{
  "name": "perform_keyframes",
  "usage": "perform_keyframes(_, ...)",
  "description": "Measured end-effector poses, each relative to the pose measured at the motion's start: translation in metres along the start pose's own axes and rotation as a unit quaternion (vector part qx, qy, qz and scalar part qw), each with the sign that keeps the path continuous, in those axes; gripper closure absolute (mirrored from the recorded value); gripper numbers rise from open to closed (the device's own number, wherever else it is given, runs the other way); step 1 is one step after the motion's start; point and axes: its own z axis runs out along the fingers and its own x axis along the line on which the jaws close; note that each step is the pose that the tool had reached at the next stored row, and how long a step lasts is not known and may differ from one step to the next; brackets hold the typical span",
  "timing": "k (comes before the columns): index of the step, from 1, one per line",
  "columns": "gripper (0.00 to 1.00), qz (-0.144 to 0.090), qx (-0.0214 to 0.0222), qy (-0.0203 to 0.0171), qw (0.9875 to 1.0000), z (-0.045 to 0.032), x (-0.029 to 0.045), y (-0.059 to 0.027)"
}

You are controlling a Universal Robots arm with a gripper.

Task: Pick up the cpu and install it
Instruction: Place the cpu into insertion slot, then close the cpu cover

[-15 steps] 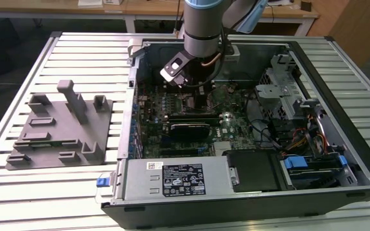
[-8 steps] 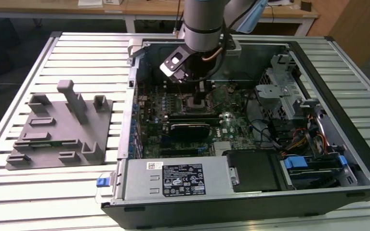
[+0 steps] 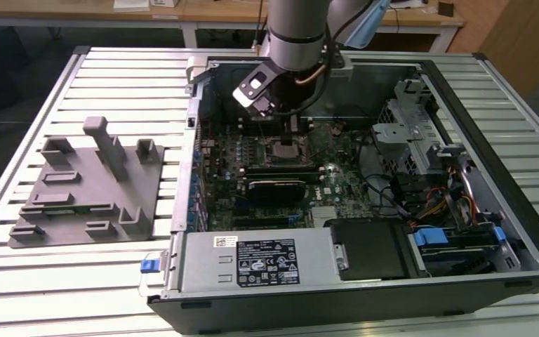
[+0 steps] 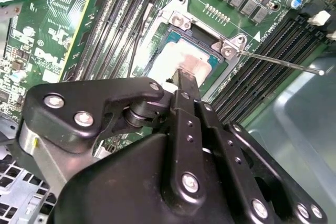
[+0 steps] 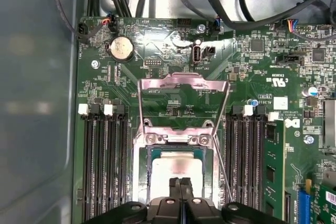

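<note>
I log the small flat square silvery-grey cpu (image 5: pixel 176 166) seated flat in the open metal-framed socket (image 5: pixel 140 174), directly beneath the black two-finger gripper (image 5: pixel 181 182), whose fingers are pressed together holding nothing, though I cannot tell whether they touch it.

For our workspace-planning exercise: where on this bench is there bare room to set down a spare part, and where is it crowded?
Free: bare table slats at the exterior view's left, nearer and farther than the grey tray, and beside the computer case at that view's right. Crowded: inside the case, where the pincer stands over the cpu between memory slots.
</note>
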Motion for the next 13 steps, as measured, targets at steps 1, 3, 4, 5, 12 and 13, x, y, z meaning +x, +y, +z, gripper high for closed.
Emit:
perform_keyframes(1, 0.89, 0.000, 0.0000, 0.0000, 1.0000, -0.0008, 0.0000, 0.0000)
perform_keyframes(3, 0.89, 0.000, 0.0001, 0.0000, 1.0000, -0.0019, 0.0000, 0.0000)
perform_keyframes(4, 0.89, 0.000, 0.0000, 0.0000, 1.0000, -0.0025, -0.0001, 0.0001)
perform_keyframes(5, 0.89, 0.000, 0.0001, 0.0000, 1.0000, -0.0031, -0.0001, 0.0001)
perform_keyframes(12, 0.89, 0.000, 0.0001, -0.0001, 1.0000, -0.0065, -0.0001, 0.0002)
perform_keyframes(13, 0.89, 0.000, 0.0000, -0.0001, 1.0000, -0.0071, -0.0001, 0.0002)
